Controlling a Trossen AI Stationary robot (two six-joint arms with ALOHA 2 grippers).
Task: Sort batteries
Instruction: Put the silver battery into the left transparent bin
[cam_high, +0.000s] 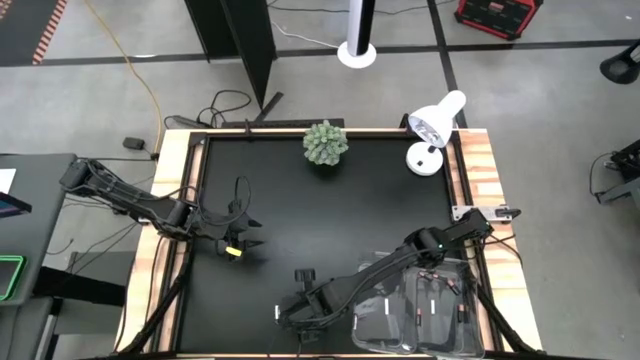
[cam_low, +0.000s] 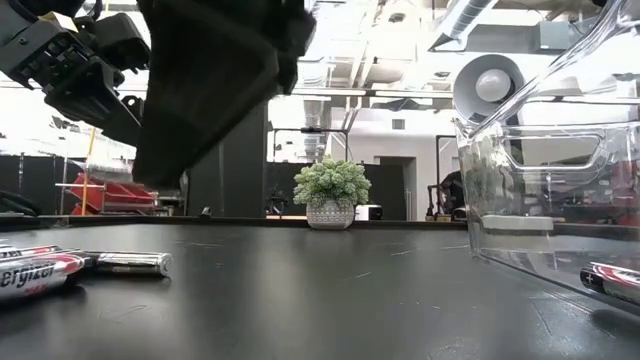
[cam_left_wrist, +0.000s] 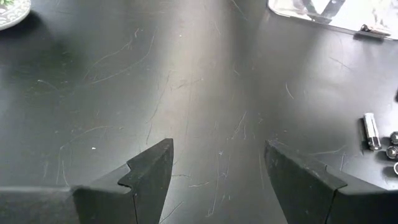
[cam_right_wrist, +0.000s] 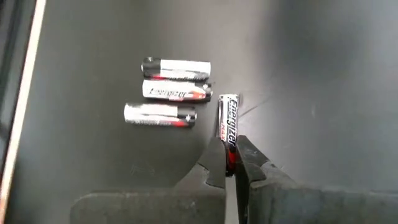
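The right gripper (cam_right_wrist: 229, 167) is hovering above the near end of one Energizer battery (cam_right_wrist: 228, 124), its two fingers pressed close with only the cell's width between them. The battery is lying flat on the black table (cam_right_wrist: 323, 81) and pointing straight away from the fingers. Just off to one side of that cell, three more loose batteries (cam_right_wrist: 168, 98) are lying crosswise to it, close together; the nearest appears almost to be touching the first battery's far end. On the other side of the pincer the tabletop is lying bare. In the high view this gripper (cam_high: 300, 312) is working low near the table's front edge, with the clear plastic bins (cam_high: 425, 312) just beside its arm toward the right front corner; a few batteries are showing inside them.

The left gripper (cam_left_wrist: 214, 174) is hovering with its fingers spread wide over scratched, bare table, nothing between them. In the high view it (cam_high: 238, 243) is sitting near the left edge, well apart from the right gripper. A small potted plant (cam_high: 326, 142) and a white desk lamp (cam_high: 435, 130) are standing along the far edge.
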